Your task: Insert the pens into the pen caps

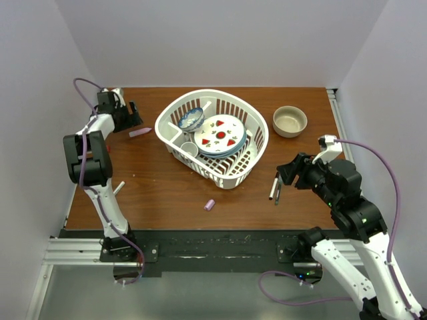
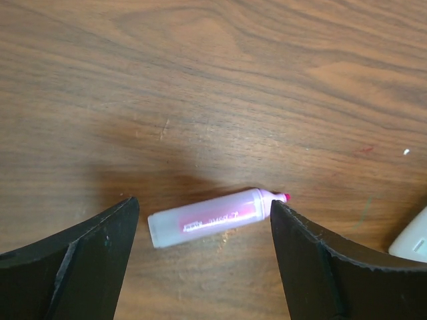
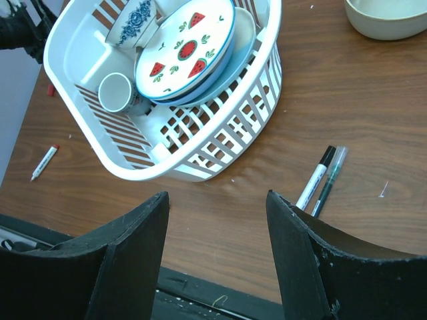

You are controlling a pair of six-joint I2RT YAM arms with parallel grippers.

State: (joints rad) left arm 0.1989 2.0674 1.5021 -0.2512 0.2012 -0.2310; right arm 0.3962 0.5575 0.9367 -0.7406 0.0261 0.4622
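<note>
A lilac-pink pen [image 1: 140, 132] lies uncapped on the wooden table at the far left, its pink tip toward the basket. My left gripper [image 1: 132, 118] hovers open just above it. In the left wrist view the pen [image 2: 213, 217] lies between the spread jaws of that gripper [image 2: 203, 203], untouched. A lilac cap [image 1: 209, 205] lies near the front middle. A white-barrelled pen with a black end [image 3: 315, 178] and a dark pen [image 3: 330, 181] lie side by side beside my open, empty right gripper [image 1: 287, 171]. Another white pen [image 1: 119, 188] with a red tip lies at the front left.
A white ribbed basket [image 1: 237, 175] holding plates, a cup and a small bowl stands in the middle of the table; its corner shows in the left wrist view [image 2: 413, 237]. A beige bowl [image 1: 290, 121] sits at the back right. A small red bit [image 3: 51, 89] lies left of the basket.
</note>
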